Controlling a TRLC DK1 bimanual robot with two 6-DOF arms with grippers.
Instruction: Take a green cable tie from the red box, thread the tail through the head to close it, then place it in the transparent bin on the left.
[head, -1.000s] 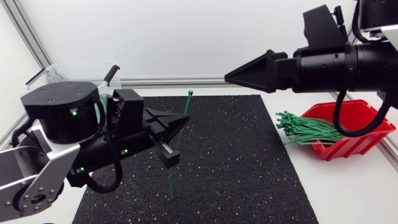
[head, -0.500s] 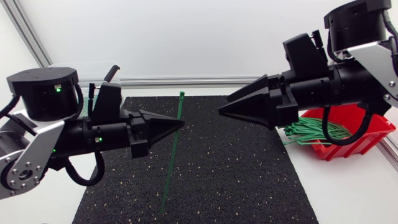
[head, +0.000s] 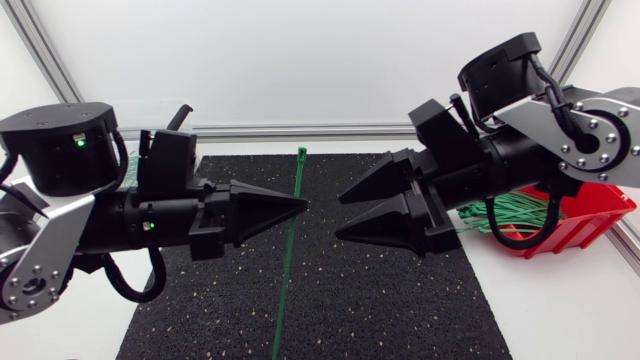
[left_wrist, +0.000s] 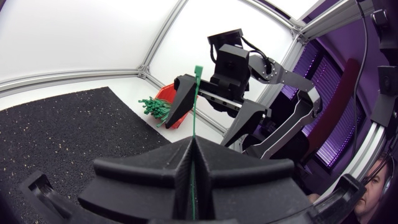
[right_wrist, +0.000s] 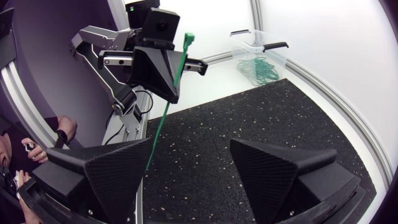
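My left gripper (head: 300, 205) is shut on a straight green cable tie (head: 287, 262), which stands nearly upright above the black mat with its head (head: 302, 153) at the top. In the left wrist view the tie (left_wrist: 196, 102) rises from between the closed fingers. My right gripper (head: 340, 217) faces it from the right, open, with its tips a short way from the tie and not touching it. In the right wrist view the tie (right_wrist: 173, 74) stands ahead of the spread fingers (right_wrist: 118, 168). The red box (head: 590, 215) holds a bundle of green ties (head: 500, 212).
A black speckled mat (head: 380, 290) covers the middle of the table. The transparent bin (right_wrist: 258, 46) stands at the far left corner with looped green ties (right_wrist: 256, 67) inside; my left arm mostly hides it in the head view.
My right arm came down and leftward until its open gripper faces the tie. My left gripper swung level and shifted slightly right, still holding the tie.
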